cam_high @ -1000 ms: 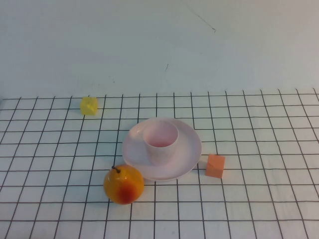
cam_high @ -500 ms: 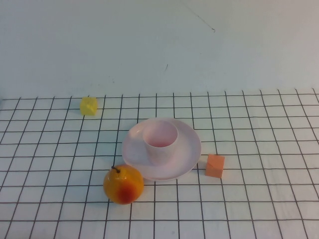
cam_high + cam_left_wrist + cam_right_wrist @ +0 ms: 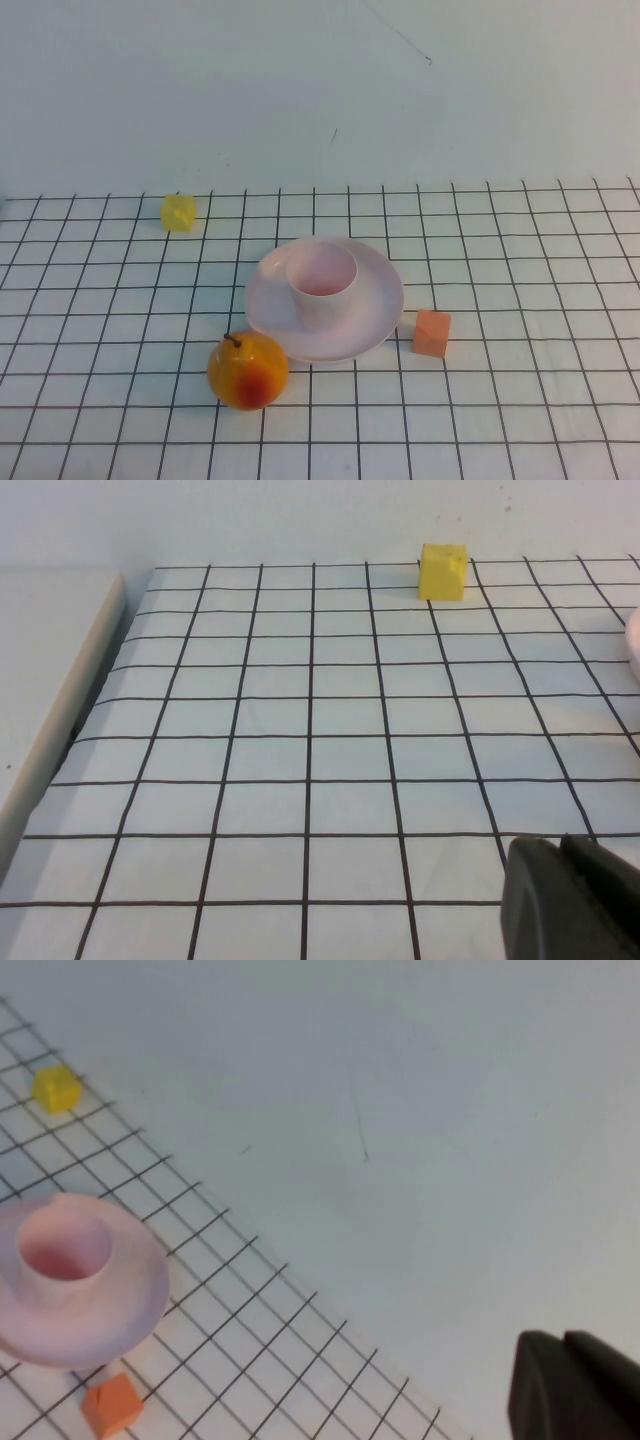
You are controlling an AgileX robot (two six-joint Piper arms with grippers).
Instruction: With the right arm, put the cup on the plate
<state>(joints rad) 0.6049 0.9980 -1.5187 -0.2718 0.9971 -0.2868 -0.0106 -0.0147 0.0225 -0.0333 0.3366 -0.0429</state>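
The pale pink cup [image 3: 322, 283] stands upright on the pale pink plate [image 3: 378, 308] at the middle of the grid mat; both also show in the right wrist view, cup [image 3: 65, 1253] on plate [image 3: 130, 1300]. Neither arm shows in the high view. My right gripper [image 3: 562, 1345] is shut and empty, well away from the cup, high over the table. My left gripper [image 3: 560, 846] is shut and empty, low over the mat's left part, near the table's left edge.
An orange-yellow fruit [image 3: 248, 370] lies just in front of the plate's left side. An orange cube [image 3: 432, 333] sits right of the plate. A yellow cube [image 3: 178, 212] sits at the mat's far left. A raised pale ledge [image 3: 50, 700] borders the mat's left.
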